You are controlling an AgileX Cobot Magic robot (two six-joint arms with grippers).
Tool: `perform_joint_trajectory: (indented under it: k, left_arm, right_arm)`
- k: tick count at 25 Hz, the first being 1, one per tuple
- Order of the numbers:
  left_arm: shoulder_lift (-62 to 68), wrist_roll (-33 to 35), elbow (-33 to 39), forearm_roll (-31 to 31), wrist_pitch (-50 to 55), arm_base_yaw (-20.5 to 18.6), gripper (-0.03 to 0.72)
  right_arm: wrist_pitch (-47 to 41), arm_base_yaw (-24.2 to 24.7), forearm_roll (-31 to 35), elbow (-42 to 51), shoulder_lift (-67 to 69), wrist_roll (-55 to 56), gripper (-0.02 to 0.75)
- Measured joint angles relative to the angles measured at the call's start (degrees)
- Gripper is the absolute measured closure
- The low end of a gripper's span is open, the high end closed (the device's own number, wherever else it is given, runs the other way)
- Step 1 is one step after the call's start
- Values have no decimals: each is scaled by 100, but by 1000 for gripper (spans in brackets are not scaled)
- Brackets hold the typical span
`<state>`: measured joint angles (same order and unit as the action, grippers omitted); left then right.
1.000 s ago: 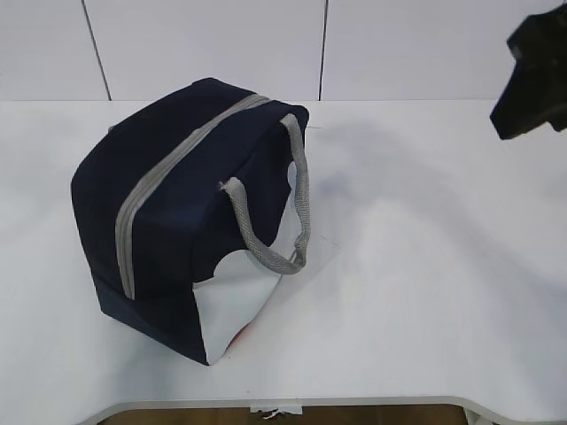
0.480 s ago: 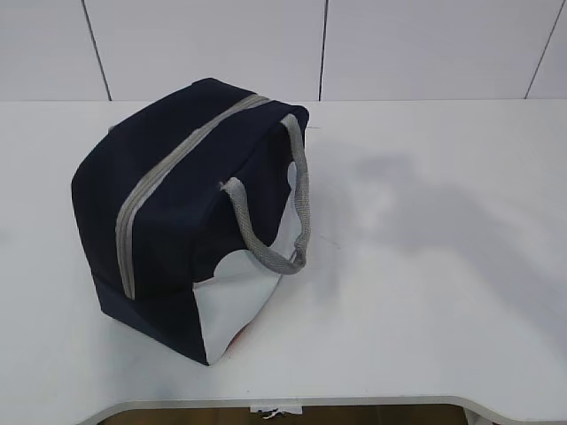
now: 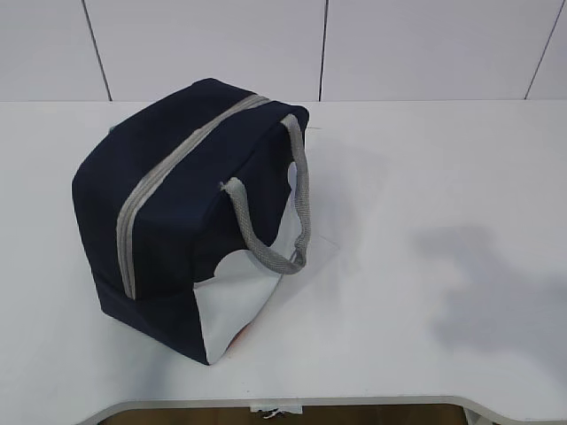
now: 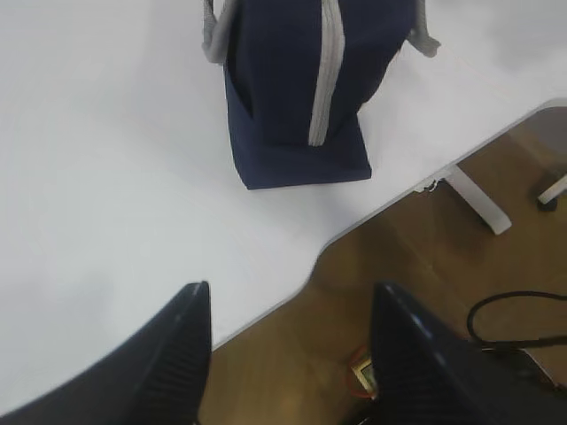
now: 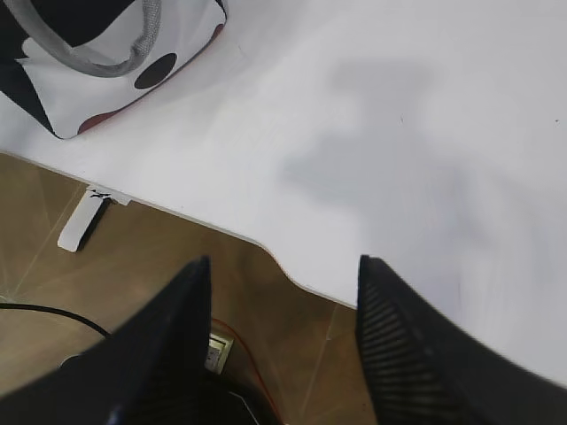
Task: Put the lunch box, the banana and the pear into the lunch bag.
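The white table (image 3: 425,177) fills most of the exterior view. At its left centre the lunch bag (image 3: 177,212) stands upright, its grey zipper (image 3: 159,181) apparently closed along the top, one strap handle (image 3: 297,204) drooping down its side. The lunch box, banana and pear show nowhere (likely already inside, judging by the shut top).

The left gripper (image 4: 288,354) and right gripper (image 5: 283,345) hang with jaws spread and empty over the table's near edge, probably withdrawn.

No readable writing anywhere.
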<state>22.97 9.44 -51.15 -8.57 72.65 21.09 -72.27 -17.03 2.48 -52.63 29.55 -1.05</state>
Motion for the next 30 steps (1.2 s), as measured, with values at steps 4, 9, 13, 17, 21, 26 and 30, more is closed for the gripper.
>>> perform_joint_trajectory:
  k: [4, 9, 13, 17, 21, 26, 30]
  left_arm:
    - [-657, 0, 235, -100, 21, 0, 255]
    - [-1307, -2, 589, -76, 21, 0, 255]
    - [-1792, -2, 1050, -26, 29, 0, 255]
    - [-2237, -2, 1443, -15, -89, 0, 255]
    - [-2249, -12, 1783, 8, -223, 0, 255]
    - [-2249, -12, 1949, 119, -509, 0, 255]
    - [-2249, -22, 2101, 224, -775, 0, 255]
  right_arm:
    - [25, 0, 0, 397, -885, 0, 323]
    - [70, 0, 0, 942, -1686, -4, 323]
    - [164, 0, 0, 1489, -2201, -4, 323]
    - [440, 0, -56, 1949, -2610, -4, 323]
    - [691, 0, -248, 2253, -2881, -13, 323]
    - [705, 0, -404, 2358, -2893, -13, 323]
    - [681, 0, -466, 2381, -2958, -13, 323]
